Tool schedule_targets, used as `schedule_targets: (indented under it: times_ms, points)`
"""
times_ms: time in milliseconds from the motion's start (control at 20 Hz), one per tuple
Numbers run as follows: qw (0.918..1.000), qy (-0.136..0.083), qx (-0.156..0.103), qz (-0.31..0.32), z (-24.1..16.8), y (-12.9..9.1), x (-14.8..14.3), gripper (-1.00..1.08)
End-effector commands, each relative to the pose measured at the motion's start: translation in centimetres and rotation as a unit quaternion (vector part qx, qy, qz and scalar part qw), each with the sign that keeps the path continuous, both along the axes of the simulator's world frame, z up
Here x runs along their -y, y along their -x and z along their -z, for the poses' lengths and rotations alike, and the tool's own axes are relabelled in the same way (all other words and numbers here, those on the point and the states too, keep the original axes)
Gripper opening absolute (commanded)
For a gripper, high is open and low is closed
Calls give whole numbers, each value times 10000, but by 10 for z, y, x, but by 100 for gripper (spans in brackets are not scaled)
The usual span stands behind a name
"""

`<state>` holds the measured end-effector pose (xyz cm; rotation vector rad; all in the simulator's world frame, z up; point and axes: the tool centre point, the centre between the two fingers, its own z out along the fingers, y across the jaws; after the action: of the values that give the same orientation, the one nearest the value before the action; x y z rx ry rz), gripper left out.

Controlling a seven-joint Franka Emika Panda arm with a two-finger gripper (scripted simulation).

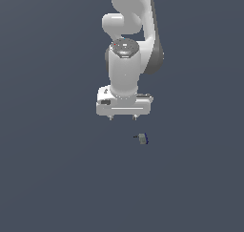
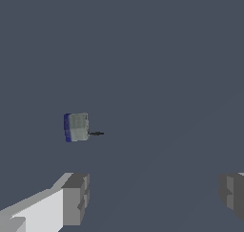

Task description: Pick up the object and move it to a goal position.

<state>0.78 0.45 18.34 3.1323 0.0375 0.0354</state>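
The object [image 1: 142, 139] is a tiny grey block with a blue edge and a thin dark stub, lying on the flat dark surface. It lies a little toward the exterior view's right of my gripper [image 1: 122, 118] and nearer the camera. The gripper points down, with only short fingertip nubs showing under the white hand. In the wrist view the object [image 2: 76, 127] lies apart from the two grey fingers [image 2: 75, 197], which stand wide apart. My gripper [image 2: 152, 197] is open and holds nothing.
The white arm [image 1: 128, 49] rises behind the hand toward the top of the exterior view. Around it lies only a plain dark grey floor [image 1: 57, 178].
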Motion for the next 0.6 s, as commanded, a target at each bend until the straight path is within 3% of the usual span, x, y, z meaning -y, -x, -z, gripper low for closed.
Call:
schedule_targets:
  times_ms: [0, 550]
  points:
    - [10000, 0, 0, 0, 0, 0, 0, 100]
    - [9998, 137, -25, 141, 10, 2, 18, 100]
